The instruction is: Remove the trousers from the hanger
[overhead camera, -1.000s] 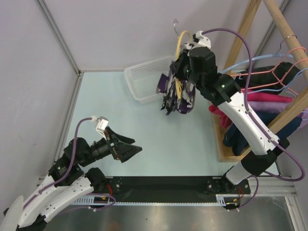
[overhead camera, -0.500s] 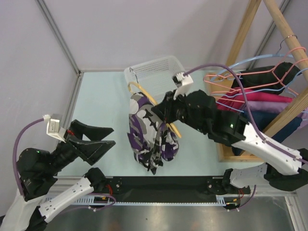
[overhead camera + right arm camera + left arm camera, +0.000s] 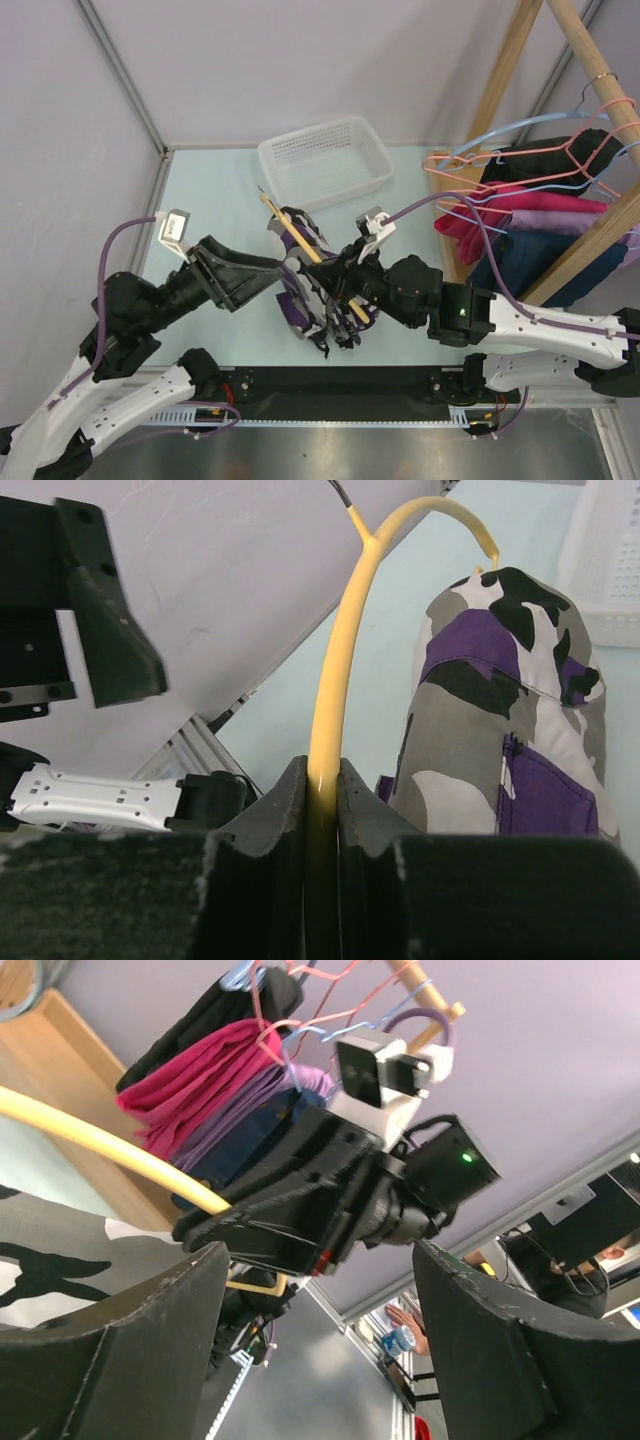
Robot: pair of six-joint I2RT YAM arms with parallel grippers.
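Observation:
The yellow hanger (image 3: 290, 228) slants over the middle of the table, its grey hook toward the back left. My right gripper (image 3: 342, 288) is shut on one of its arms; in the right wrist view the fingers (image 3: 322, 780) pinch the yellow bar (image 3: 345, 630). The camouflage trousers (image 3: 300, 305) hang from the hanger, bunched below it, and show beside the bar (image 3: 500, 710). My left gripper (image 3: 284, 278) has come in from the left, right up against the trousers, and stands open (image 3: 320, 1345) with nothing between its fingers. The hanger (image 3: 100, 1145) and a bit of trousers (image 3: 50, 1260) lie right of its jaws.
A white mesh basket (image 3: 325, 160) stands at the back of the table. At the right, a wooden rack (image 3: 510, 60) carries pink and light blue wire hangers (image 3: 560, 150) with pink, purple and navy garments (image 3: 540, 225).
My right arm has brought the hanger and trousers down and toward the front middle. My left gripper has swung right up to the trousers, its jaws narrowing a little.

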